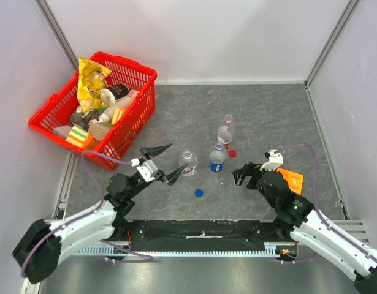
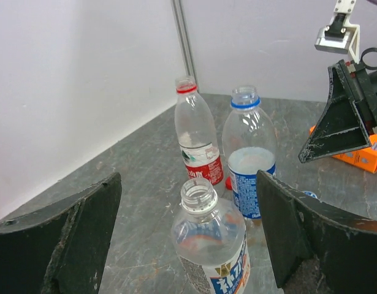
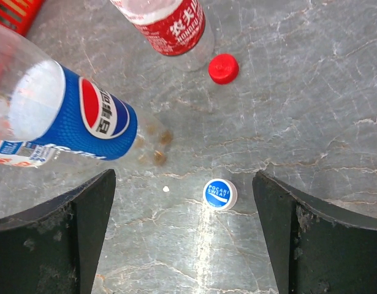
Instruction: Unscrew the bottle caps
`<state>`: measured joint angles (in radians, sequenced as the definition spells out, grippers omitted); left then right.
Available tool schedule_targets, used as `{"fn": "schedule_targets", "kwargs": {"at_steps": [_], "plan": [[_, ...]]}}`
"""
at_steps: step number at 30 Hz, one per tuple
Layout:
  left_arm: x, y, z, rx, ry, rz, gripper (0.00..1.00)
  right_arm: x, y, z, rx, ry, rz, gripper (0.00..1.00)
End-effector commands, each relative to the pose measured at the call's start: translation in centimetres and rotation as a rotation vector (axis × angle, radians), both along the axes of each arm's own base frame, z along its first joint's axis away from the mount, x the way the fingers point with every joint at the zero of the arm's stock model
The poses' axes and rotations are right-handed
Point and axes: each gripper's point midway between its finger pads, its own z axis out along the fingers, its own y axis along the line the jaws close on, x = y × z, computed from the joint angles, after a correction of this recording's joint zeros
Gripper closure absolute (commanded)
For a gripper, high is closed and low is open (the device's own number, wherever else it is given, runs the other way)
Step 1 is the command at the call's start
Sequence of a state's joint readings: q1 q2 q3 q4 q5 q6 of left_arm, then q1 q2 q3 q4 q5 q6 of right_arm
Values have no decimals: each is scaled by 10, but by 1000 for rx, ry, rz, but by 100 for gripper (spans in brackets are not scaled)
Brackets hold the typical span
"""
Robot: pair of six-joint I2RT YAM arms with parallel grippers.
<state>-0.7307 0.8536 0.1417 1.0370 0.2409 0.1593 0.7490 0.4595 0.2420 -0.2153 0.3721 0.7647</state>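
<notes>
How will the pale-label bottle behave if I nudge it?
Likely tips easily: the pale-label bottle looks empty, standing upright and tall for its base. Its thin clear walls would probably dent under a firm squeeze.

Grey marbling with pale veins across the worktop [image 1: 268,116]. Bright red on the lattice basket [image 1: 130,61], yellow on the snack bag [image 1: 92,82] inside.

Clear plastic for all three bottles:
- Red neck ring and red label with a white band on the red-labelled bottle [image 2: 197,141].
- Blue neck ring and blue label with a red, white and blue roundel on the blue-labelled bottle [image 2: 249,162].
- White label with blue characters and some orange on the pale-labelled bottle [image 2: 209,245].

Plain red on the red cap [image 3: 224,68], plain blue on the blue cap [image 1: 199,193], white rim around a blue lettered centre on the white cap [image 3: 220,194]. Orange on the box [image 1: 292,179]. Matt black, scuffed whitish at the edges, on the left tool [image 1: 176,158] and right tool [image 1: 239,174].
</notes>
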Motion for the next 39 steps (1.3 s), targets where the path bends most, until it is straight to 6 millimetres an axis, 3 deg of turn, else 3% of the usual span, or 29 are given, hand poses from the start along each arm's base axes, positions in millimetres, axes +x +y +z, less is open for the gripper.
{"fn": "schedule_targets", "kwargs": {"at_steps": [1, 5, 7, 19, 25, 29, 32, 39], "plan": [[-4, 14, 19, -37, 48, 39, 5, 6, -7, 36, 16, -70, -43, 2], [8, 36, 37, -206, 345, 159, 5, 8, -8, 59, 45, -106, -53, 2], [14, 46, 47, -209, 441, 233, 5, 9, -9, 73, 60, -128, -59, 2], [-21, 14, 68, 33, 515, 10, 4, 15, -23, 138, 42, -272, -97, 2], [-20, 14, 67, 68, 595, 29, 4, 20, -33, 172, -18, -332, -128, 2], [-19, 19, 74, 46, 606, 54, 4, 26, -27, 195, -48, -354, -108, 2], [-14, 26, 76, 12, 613, 102, 4, 30, -11, 208, -56, -352, -41, 2], [-6, 33, 67, 31, 623, 167, 3, 40, 12, 222, -70, -340, 42, 2]]}}
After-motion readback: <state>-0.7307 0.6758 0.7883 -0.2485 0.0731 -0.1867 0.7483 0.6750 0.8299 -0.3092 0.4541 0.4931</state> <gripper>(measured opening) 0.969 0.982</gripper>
